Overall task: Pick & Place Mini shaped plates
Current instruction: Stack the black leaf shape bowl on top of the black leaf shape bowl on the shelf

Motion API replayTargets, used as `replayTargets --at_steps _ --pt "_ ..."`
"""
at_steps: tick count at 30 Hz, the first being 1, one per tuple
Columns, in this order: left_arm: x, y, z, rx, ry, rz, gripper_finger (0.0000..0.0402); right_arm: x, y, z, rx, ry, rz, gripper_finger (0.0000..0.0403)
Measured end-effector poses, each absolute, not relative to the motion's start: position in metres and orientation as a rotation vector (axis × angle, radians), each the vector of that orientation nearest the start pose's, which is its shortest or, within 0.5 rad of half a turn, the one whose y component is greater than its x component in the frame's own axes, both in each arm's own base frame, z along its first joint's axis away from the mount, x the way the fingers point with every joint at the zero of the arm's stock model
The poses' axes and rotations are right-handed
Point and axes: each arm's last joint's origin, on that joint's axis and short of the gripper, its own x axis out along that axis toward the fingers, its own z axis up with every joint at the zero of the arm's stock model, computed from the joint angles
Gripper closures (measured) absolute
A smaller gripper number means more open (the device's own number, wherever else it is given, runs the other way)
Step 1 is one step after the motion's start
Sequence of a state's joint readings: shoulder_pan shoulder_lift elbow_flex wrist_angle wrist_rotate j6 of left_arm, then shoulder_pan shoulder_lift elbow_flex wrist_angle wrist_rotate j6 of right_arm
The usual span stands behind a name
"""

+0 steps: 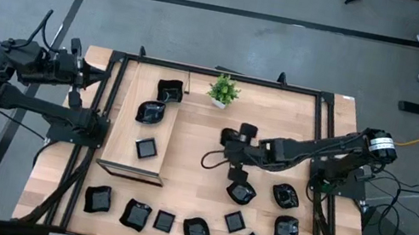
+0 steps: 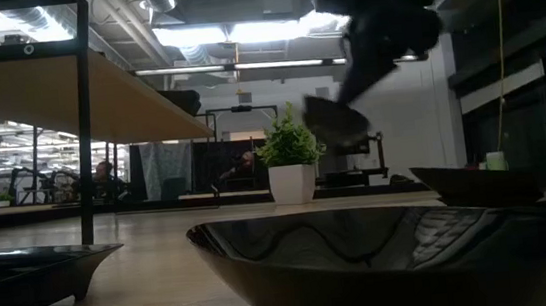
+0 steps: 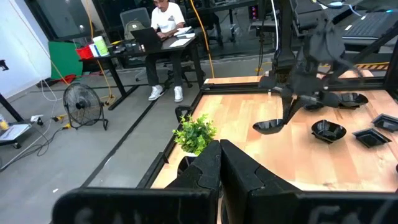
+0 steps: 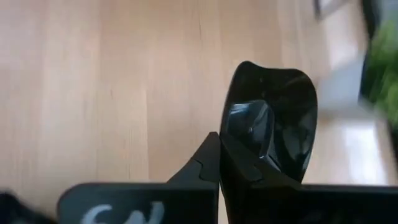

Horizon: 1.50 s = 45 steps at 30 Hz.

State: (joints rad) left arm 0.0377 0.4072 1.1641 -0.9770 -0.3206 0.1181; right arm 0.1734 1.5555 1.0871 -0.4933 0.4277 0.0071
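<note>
Plates are the subject: small glossy black dishes being moved on a wooden table (image 1: 184, 161) seen from above. At nine o'clock the left gripper (image 1: 100, 74) waits off the table's edge, its fingers (image 3: 245, 168) pressed together with nothing between them. Just inside it, a raised wooden tray (image 1: 116, 131) already carries three dishes (image 1: 150, 112). At twelve o'clock stands a small potted plant (image 1: 222, 89). At the centre of the table, the right gripper (image 1: 238, 150) hangs in the air, fingers pinching the rim of one rounded dish (image 4: 273, 118), which shows in the level view as lifted well clear of the wood and tilted. Along the six o'clock edge and toward four o'clock, nine more plates (image 1: 164, 221) lie loose. The step in hand appears to be carrying the held dish toward the tray at nine o'clock; done well, it would travel high enough to clear the tray's wall, keep away from the plant, be levelled over a bare spot apart from the three dishes there, and be let go only when low. Harder to judge: how deep the grip on the rim goes, since the arm hides the dish from above, and the exact shapes of the farther plates.
</note>
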Motion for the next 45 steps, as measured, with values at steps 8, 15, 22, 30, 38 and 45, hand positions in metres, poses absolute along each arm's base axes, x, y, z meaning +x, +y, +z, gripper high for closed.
replayTargets --at_steps 8,15,22,30,38,45 --pt "0.007 0.009 0.399 0.148 0.24 0.344 0.0398 0.334 0.041 0.25 -0.41 0.687 -0.176 0.04" --pt "0.007 0.009 0.399 0.147 0.239 0.344 0.0398 0.359 0.039 0.259 -0.463 0.592 -0.094 0.04" --pt "0.007 0.009 0.399 0.147 0.239 0.344 0.0398 0.395 0.041 0.274 -0.534 0.53 -0.001 0.04" --pt "0.007 0.009 0.399 0.147 0.24 0.344 0.0398 0.434 0.037 0.284 -0.526 0.384 -0.053 0.04" --pt "0.007 0.009 0.399 0.148 0.24 0.344 0.0398 0.461 0.04 0.284 -0.574 0.221 -0.068 0.04" --pt "0.007 0.009 0.399 0.148 0.24 0.344 0.0398 0.475 0.037 0.273 -0.602 0.155 -0.033 0.04"
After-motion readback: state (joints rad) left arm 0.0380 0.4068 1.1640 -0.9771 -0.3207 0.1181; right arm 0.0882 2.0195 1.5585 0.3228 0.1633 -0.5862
